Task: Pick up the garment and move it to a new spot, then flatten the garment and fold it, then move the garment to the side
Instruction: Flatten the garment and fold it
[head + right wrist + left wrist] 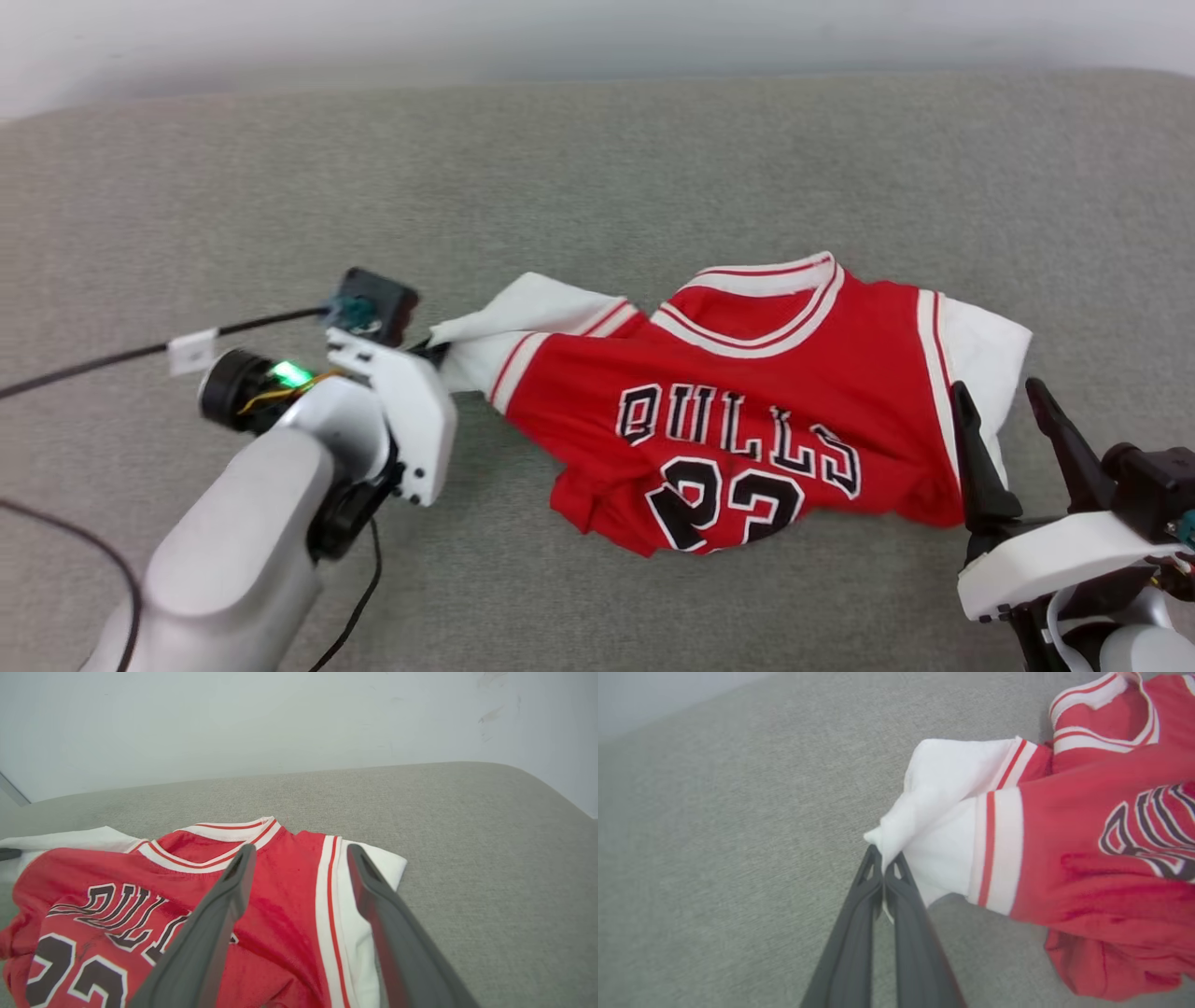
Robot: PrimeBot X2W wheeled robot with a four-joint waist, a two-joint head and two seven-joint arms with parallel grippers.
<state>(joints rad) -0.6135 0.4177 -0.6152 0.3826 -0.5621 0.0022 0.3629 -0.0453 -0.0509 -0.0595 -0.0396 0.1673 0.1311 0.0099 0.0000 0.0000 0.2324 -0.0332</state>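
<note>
Closest in, the left arm's pale forearm (233,541) reaches out over the grey cushion (653,168), and the left gripper (434,350) is clamped tight on a white corner of the jersey (579,373). From the left wrist view you can see it plainly: both dark fingers (864,896) pressed together with a peak of white sleeve pinched between their tips. That looks like a hold taken for lifting or dragging, on a corner out at the shoulder side where the cloth will follow without bunching.

Over on the other side, the right gripper (997,397) stands spread wide, holding nothing. Its fingers straddle the striped edge and the white flap at the jersey's far shoulder. I'd guess it is lining up a matching pinch, so the garment can hang evenly between two hands. Whether its tips touch the cloth I can't tell.

Jersey's whereabouts: lying front up near the middle of the cushion, between the two grippers, rumpled, hem curled under.

Now the writing. Black letters with white outlines spell "BULLS" across the chest, slanting with the wrinkles. Below it, the number 23, its lower part lost where the hem tucks under. A black cable (93,364) by the left wrist carries a small white tag (191,350); nothing legible on it.
</note>
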